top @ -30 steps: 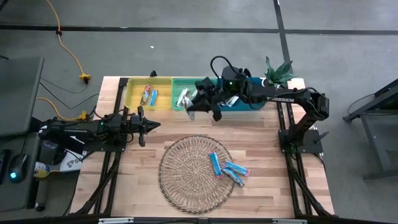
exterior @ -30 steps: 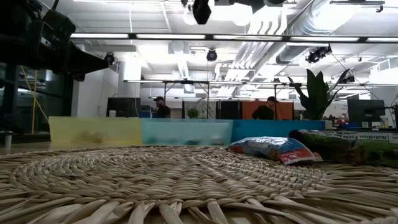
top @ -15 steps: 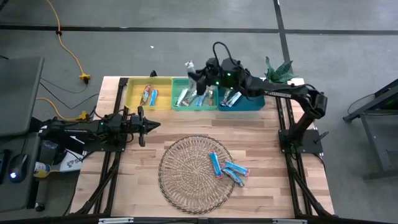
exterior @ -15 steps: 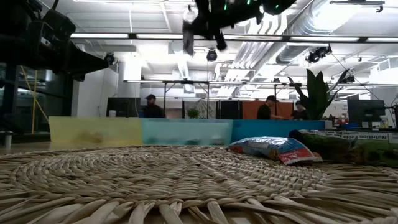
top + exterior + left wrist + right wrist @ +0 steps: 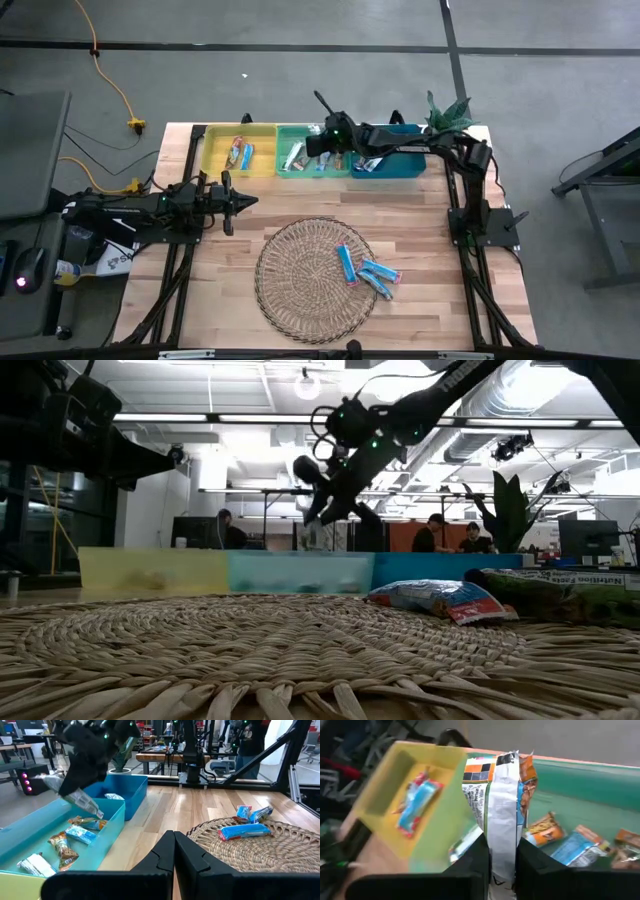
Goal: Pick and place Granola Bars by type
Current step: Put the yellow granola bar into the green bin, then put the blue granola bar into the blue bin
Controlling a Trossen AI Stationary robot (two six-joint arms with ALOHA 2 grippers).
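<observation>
My right gripper hangs over the middle green bin, shut on a white-silver granola bar with orange print at its far end. Several bars lie in that green bin. The yellow bin holds blue-red bars, and the blue bin holds a few more. Three blue bars lie on the round woven mat. My left gripper waits shut at the table's left side. My right gripper pinches the white-silver bar by one end between its two fingers. The fingers slant down from the table's right side. The bar sticks out past the fingertips, tilted downward, clear of the bin below it.
The three bins stand in a row along the table's far edge, with a potted plant at the far right corner. Bare wooden table lies between the bins and the mat.
My right gripper has come down from high above the table toward the green bin, tipping and rolling its wrist as it went. The white-silver bar has stayed in its hold and now points down at the bin.
</observation>
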